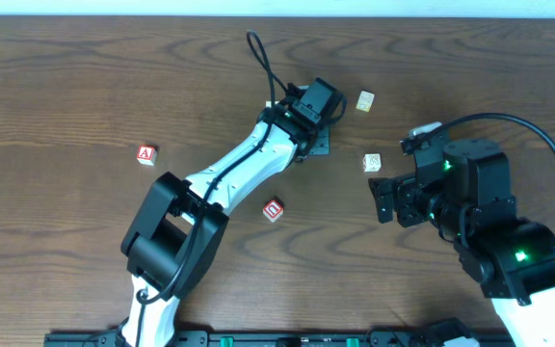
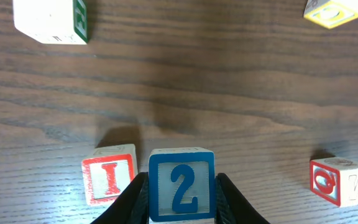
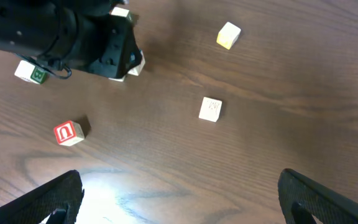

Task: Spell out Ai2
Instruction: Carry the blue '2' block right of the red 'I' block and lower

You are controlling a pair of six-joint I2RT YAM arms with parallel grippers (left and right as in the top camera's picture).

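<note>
**Left wrist view.** The blue-bordered wooden block bearing a blue 2 (image 2: 181,185) is clamped between the 2 fingers of the left hand (image 2: 181,198), with its numbered face turned to the camera. The red-bordered wooden block bearing an I (image 2: 109,173) is seen just beside it, on its left in this view, with a narrow gap between them. The held block is clear of the dark wood-grain surface (image 2: 229,93).

**Overhead view.** The left hand is extended to the far middle of the surface. The red-bordered wooden block bearing an A (image 1: 146,154) lies well apart from it, toward the left. The right hand (image 1: 385,198) is spread wide with nothing between its fingers, near a pale wooden block (image 1: 372,162).
</note>
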